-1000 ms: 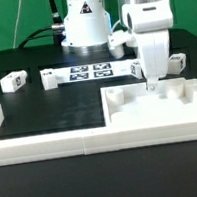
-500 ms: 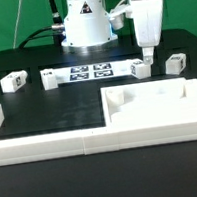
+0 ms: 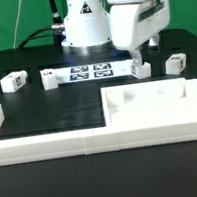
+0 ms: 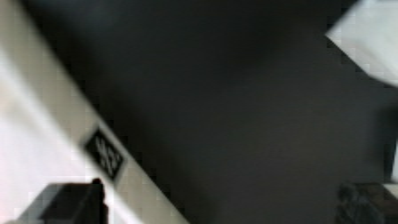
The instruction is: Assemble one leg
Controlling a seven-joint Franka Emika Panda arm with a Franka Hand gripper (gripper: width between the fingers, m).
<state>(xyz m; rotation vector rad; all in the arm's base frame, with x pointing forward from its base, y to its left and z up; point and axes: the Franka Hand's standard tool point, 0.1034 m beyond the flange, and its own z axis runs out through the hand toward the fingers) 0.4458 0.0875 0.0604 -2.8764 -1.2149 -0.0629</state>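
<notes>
Tool point(image 3: 147, 50) now aslant above leg point(image 3: 139, 69)

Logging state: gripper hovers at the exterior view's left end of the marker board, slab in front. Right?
No. The exterior view shows the gripper at the right end of the marker board, by the leg there, not the left. The slab is in front, as stated.

Matte black table point(image 3: 47, 108), pretty simple layout. Along the back there's a first leg point(image 3: 14, 82) at the exterior view's left with a second leg point(image 3: 50, 80) near it. Then comes the marker board point(image 3: 91, 71) lying flat, a third leg point(image 3: 139, 69) just beside its right end and a fourth leg point(image 3: 176, 63) further right. Up front sits a big white slab point(image 3: 158, 104) with recesses, plus a low white rail point(image 3: 42, 146) along the front edge.
</notes>
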